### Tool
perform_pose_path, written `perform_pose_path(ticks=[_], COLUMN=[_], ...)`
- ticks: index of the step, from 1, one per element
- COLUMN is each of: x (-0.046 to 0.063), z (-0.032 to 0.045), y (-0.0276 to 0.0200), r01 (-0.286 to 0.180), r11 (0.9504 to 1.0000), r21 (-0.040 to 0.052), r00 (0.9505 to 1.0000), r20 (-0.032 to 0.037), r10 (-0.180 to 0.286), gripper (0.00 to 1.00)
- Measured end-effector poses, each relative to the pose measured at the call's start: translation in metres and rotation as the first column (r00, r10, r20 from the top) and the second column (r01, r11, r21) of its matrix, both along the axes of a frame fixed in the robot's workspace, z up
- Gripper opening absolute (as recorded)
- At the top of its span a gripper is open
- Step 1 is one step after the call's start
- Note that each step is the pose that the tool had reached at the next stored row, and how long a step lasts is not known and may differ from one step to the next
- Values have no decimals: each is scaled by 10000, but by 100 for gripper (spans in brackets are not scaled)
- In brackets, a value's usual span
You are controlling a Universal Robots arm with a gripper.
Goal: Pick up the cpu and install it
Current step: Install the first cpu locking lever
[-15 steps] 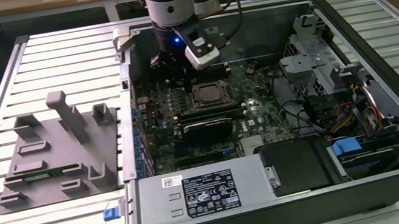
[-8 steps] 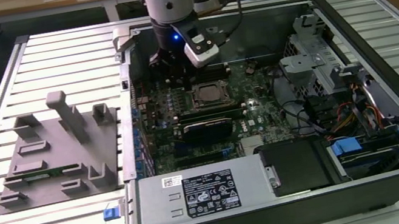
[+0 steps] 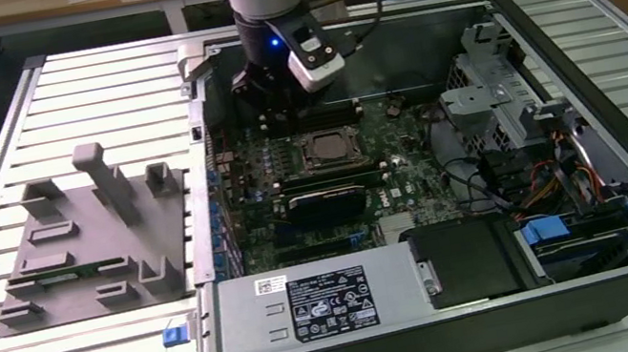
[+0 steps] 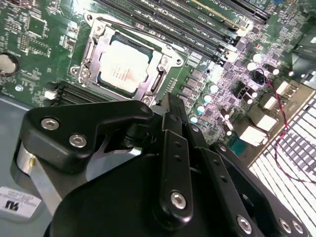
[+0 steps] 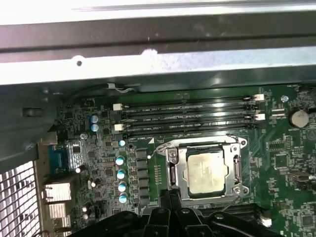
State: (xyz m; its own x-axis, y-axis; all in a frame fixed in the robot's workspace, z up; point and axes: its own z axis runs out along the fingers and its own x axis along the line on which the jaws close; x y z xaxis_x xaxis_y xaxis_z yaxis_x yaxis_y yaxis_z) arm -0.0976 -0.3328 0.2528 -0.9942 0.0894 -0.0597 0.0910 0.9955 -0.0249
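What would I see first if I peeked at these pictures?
The shiny silver cpu, sitting in its socket frame on the green motherboard in both wrist views. Then the black gripper hanging near it, and the open computer case on the slatted table in the exterior view.

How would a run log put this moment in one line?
cpu: seated in socket | gripper: above motherboard, near socket

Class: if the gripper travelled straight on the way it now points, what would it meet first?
The gripper would probably meet the socket frame beside the cpu; depth is unclear.
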Motion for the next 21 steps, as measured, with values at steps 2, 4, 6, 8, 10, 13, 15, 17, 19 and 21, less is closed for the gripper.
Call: perform_pose_path(ticks=[2,4,6,8,10,13,15,17,19,21], x=[0,0,-1,-4,-19,-61,-94,-129,-160,-182], z=[25,43,45,45,42,35,33,32,31,31], y=[0,0,0,0,0,0,0,0,0,0], r01=[0,0,0,1,1,0,0,0,0,-2], r11=[10000,10000,10000,10000,10000,10000,10000,9999,9998,9994], r21=[0,-1,-1,1,12,24,39,101,199,348], r00=[10000,10000,10000,10000,10000,10000,10000,10000,10000,10000], r20=[2,6,12,12,10,11,10,10,11,11], r10=[0,0,0,-1,-1,0,0,0,0,2], gripper=[11,11,11,11,11,11,11,11,11,11])
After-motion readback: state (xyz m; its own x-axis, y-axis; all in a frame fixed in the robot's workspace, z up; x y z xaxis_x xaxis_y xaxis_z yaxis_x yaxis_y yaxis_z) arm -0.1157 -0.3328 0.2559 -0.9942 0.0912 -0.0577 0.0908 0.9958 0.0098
